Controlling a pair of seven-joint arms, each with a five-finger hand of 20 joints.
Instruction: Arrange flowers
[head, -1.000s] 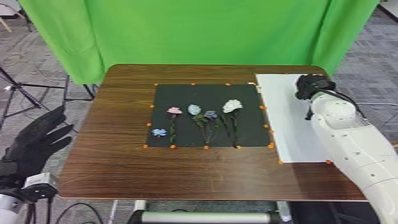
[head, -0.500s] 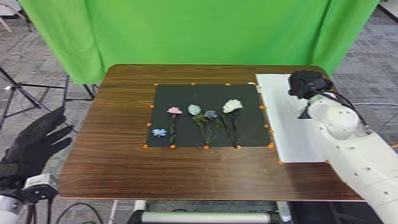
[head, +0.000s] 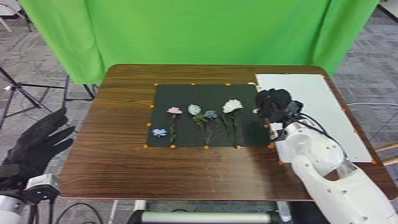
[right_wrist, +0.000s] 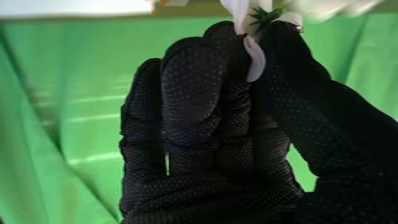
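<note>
On the black mat (head: 187, 92) lie a pink flower (head: 175, 110), a pale blue one (head: 195, 108), a grey-blue one (head: 210, 114) and a white one (head: 232, 105), stems toward the robot, plus a short blue bloom (head: 159, 132). My right hand (head: 274, 102) is above the border between mat and white board, right of the white flower. In the right wrist view, thumb and fingers of my right hand (right_wrist: 191, 85) pinch a white flower (right_wrist: 255, 57) by its petals; its stem is hidden. My left hand (head: 35, 137), fingers straight, is beside the table's left edge.
A white board (head: 306, 95) lies on the brown table (head: 160, 172), right of the mat. Orange markers line mat and board. A green cloth (head: 204, 35) hangs behind the table's far edge.
My right hand has moved left and somewhat nearer, from over the white board to the mat's right edge. The left hand and the flowers on the mat have stayed still.
</note>
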